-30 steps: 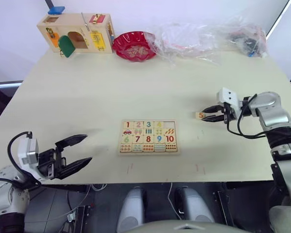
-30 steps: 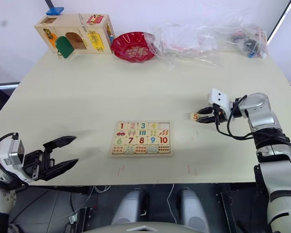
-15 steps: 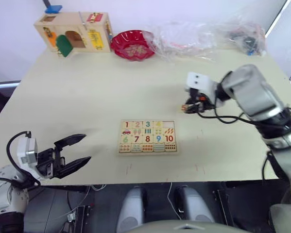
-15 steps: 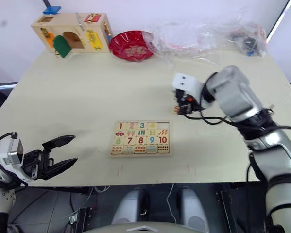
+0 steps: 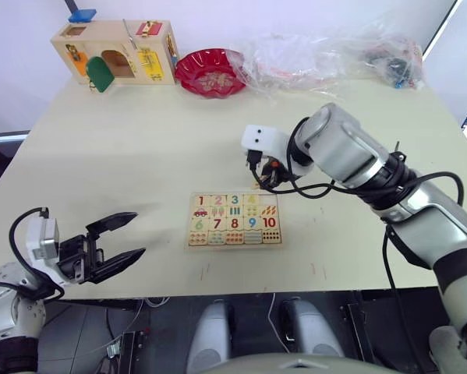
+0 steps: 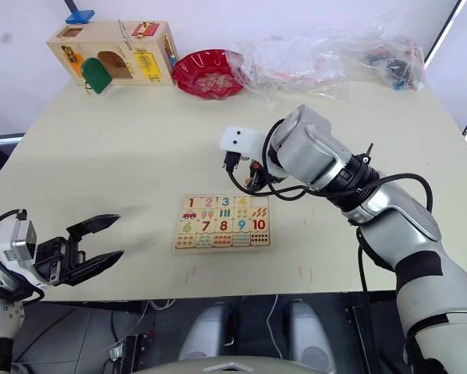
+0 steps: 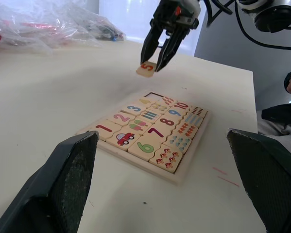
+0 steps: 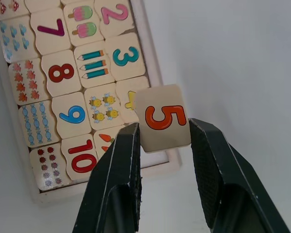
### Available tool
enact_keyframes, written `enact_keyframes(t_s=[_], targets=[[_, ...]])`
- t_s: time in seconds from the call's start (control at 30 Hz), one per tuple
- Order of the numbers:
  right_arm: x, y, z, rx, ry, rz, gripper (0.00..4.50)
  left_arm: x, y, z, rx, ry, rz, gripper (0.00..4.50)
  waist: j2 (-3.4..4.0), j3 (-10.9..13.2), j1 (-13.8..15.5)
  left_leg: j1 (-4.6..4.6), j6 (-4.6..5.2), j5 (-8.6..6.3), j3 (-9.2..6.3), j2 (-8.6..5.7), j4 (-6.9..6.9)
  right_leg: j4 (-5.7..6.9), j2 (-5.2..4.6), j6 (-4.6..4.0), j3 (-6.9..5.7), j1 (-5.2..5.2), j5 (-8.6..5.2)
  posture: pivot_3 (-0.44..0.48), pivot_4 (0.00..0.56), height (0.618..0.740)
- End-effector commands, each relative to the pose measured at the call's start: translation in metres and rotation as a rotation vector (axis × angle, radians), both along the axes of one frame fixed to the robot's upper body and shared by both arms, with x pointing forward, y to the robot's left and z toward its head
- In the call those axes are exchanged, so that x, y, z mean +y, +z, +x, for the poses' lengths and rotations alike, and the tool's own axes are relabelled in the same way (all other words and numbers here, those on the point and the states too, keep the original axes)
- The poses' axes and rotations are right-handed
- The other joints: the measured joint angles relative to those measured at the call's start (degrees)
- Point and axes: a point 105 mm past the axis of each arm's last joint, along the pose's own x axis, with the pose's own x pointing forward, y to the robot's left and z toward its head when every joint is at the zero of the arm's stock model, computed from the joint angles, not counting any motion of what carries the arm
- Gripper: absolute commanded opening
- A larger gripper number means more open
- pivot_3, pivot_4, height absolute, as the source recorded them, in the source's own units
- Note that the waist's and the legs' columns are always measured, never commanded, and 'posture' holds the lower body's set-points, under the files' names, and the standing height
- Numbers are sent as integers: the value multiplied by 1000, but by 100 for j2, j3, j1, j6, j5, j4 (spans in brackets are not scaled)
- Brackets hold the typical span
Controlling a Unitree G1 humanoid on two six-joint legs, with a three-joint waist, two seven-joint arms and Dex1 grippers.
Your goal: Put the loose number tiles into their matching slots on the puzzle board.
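Pale cream surface [image 5: 139,148]. Number 5 tile [image 8: 162,124] pinched by its edges in right gripper [image 8: 163,145], above puzzle board [image 5: 235,220] far corner. Probably light, stiff, smooth: edge grip suits. Left gripper [image 5: 118,243] spread, empty, well apart from board.

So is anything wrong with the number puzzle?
One slot on the puzzle board is empty, at the top right corner beside the 4. Its tile, the 5, is pinched in the right gripper in the air over that corner. Nothing looks broken or spilled.
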Motion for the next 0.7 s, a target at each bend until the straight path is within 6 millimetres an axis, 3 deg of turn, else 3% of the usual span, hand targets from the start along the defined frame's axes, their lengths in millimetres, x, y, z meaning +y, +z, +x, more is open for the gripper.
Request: enact_keyframes(t_s=[0.03,0.7], targets=[[-1,-3,-2,-7,7,-11,909,2,9,-4,-38,-21,0,4500,0,0,-1,0,0,0,0,0,0,0,0,0,0,0,0,0,150,740],[-16,-31,2,8,-24,-57,909,-1,8,-3,-34,-30,-1,4500,0,0,-16,1,0,0,-1,0,0,1,1,0,0,-1,0,0,150,740]])
